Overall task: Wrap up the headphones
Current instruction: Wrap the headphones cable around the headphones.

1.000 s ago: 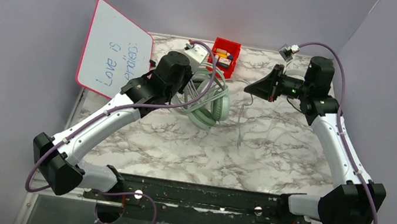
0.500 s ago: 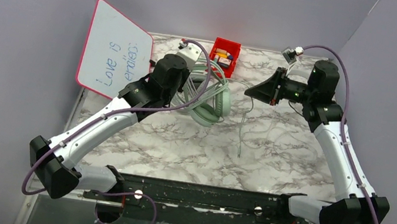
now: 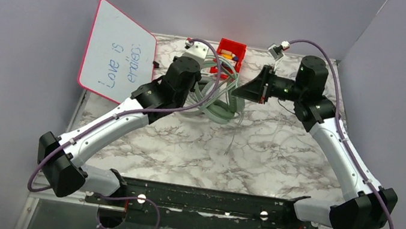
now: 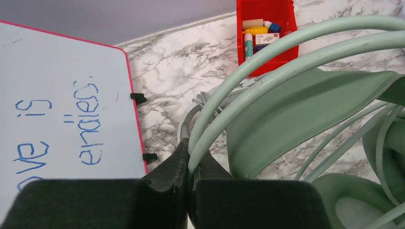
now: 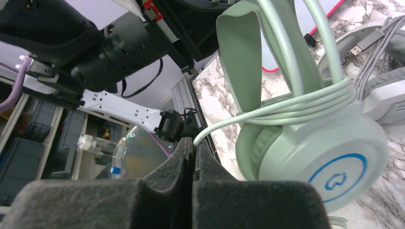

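Mint-green headset (image 4: 296,109) sits toward the far edge of the table (image 3: 278,162), just in front of the red bin (image 3: 235,43), which stands at that edge. Your left gripper (image 4: 189,153) is closed on the headset's two thin headband rails, which are pinched between the pads where they curve down. Your right gripper (image 5: 193,143) is clamped on the mint cable (image 5: 248,117). From its fingertips the cable runs to several turns wound around the headset, just above the ear cup (image 5: 329,162) with the blue ring. A grey headset (image 5: 382,100) lies just behind the mint one, on the far side from your right gripper. Its own cable is bunched up, with a USB plug (image 5: 365,44) showing. The whiteboard (image 3: 117,53) leans at the far left corner, its blue handwriting facing your left wrist camera.
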Action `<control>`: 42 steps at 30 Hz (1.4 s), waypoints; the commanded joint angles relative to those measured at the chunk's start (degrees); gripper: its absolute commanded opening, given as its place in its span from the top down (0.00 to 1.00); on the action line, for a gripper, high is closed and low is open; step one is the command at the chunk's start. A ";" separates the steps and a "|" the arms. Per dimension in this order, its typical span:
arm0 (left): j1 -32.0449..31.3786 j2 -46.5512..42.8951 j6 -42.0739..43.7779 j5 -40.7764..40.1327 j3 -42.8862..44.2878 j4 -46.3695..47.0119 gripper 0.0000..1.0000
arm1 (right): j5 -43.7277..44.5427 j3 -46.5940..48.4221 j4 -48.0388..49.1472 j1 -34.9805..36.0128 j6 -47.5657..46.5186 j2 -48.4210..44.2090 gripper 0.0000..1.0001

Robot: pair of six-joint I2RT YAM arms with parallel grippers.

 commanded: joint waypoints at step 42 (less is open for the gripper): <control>-8.19 4.68 -31.09 -20.37 6.48 26.54 1.00 | 23.15 -1.78 0.16 9.56 7.59 -6.01 0.97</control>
